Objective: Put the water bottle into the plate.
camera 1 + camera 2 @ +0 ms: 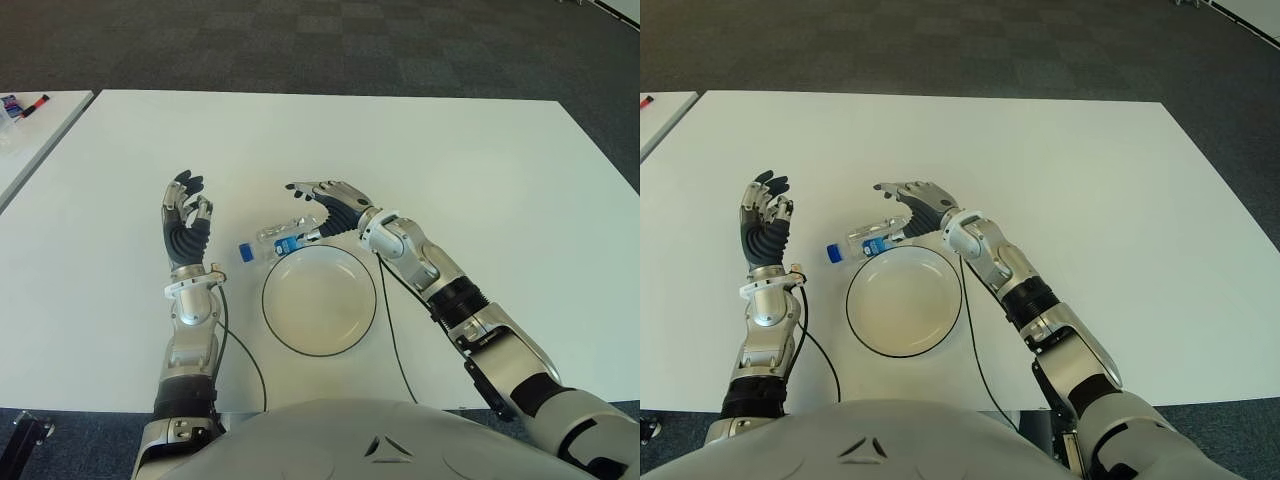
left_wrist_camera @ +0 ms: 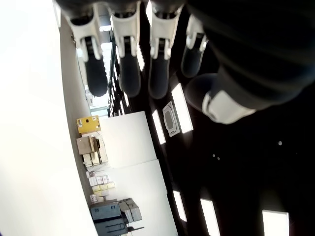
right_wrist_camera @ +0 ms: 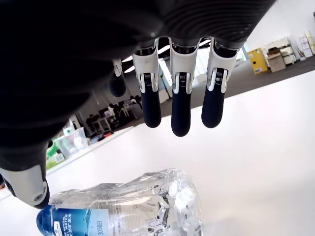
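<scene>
**Bottle beside the plate, right hand spread over it**

A white worktop (image 1: 480, 170) is seen from above. 1 round white plate (image 1: 319, 300) with a dark rim is laid on it, near the robot's body. Nothing is seen inside the plate.

The water bottle (image 1: 280, 240) is lying on its side on the worktop, just beyond the far left edge of the plate. It is clear and crumpled, with a blue label. Its blue cap (image 1: 245, 252) is pointed to the left and its bottom end to the right. It cannot be told whether the bottle is touching the plate's rim.

The right hand (image 1: 325, 205) is placed over the right end of the bottle. Its fingers (image 3: 180, 105) are held wide and stretched out above the bottle, and nothing is gripped by them. In the right wrist view the thumb tip (image 3: 29, 184) is seen close to the label end of the bottle, and the 3 fingertips are seen apart from the plastic.

The left hand (image 1: 186, 220) is shown to the left of the bottle, well apart from it. It is held upright with its fingers loosely bent, and nothing is held in it.

A black cable (image 1: 390, 330) is seen running past the right side of the plate.
</scene>
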Tool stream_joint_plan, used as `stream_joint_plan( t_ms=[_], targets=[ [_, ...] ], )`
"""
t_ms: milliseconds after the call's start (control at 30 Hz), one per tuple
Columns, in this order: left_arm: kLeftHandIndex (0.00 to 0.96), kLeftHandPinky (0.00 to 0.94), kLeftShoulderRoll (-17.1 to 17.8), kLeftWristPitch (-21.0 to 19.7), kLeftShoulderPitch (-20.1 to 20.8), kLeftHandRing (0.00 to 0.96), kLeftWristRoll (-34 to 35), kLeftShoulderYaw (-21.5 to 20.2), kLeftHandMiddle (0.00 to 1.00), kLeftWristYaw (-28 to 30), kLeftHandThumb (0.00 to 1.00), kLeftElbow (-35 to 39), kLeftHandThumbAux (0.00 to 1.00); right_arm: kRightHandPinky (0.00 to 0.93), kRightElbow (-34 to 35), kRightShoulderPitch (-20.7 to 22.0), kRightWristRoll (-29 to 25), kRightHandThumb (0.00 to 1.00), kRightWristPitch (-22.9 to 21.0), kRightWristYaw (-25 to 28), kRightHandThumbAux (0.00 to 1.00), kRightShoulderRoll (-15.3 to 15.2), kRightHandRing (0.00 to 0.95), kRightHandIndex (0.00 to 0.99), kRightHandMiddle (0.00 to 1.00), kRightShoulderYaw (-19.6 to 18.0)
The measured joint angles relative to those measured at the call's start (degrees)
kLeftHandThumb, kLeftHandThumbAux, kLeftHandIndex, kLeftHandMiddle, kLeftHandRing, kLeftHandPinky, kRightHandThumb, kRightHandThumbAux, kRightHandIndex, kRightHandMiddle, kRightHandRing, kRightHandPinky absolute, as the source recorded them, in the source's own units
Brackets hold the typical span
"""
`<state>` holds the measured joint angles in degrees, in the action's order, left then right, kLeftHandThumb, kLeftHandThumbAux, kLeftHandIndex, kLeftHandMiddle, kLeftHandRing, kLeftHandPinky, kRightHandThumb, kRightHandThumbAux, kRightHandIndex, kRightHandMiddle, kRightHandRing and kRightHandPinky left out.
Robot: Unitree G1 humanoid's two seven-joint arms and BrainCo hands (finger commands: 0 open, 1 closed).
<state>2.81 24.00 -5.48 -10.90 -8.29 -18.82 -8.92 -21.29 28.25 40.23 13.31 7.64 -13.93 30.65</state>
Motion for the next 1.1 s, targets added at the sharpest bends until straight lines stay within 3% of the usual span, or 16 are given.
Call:
stream_joint_plan(
  t_ms=[300, 800, 1100],
  targets=[
    [0.199, 0.295, 0.1, 0.0, 0.1, 0.266, -0.3, 0.1, 0.269, 0.0, 0.635, -0.1, 0.622, 0.394, 1.4, -1.2, 0.3, 0.385, -0.6, 0.4, 0.561, 0.2, 0.330, 0.053, 0.249, 0.5],
    [0.178, 0.275, -0.1, -1.2, 0.3, 0.242, -0.6, 0.4, 0.251, 0.0, 0.607, 1.0, 0.628, 0.268, 3.8, -3.2, -0.1, 0.339, -1.6, 3.2, 0.564, 1.4, 0.223, 0.029, 0.175, 1.7],
    [0.187, 0.301, -0.2, -2.3, 0.4, 0.259, -0.9, 0.5, 0.265, 0.0, 0.623, 2.4, 0.626, 0.305, 3.9, -3.6, -0.1, 0.344, -1.9, 3.4, 0.569, 1.6, 0.228, 0.035, 0.177, 1.7]
  ],
)
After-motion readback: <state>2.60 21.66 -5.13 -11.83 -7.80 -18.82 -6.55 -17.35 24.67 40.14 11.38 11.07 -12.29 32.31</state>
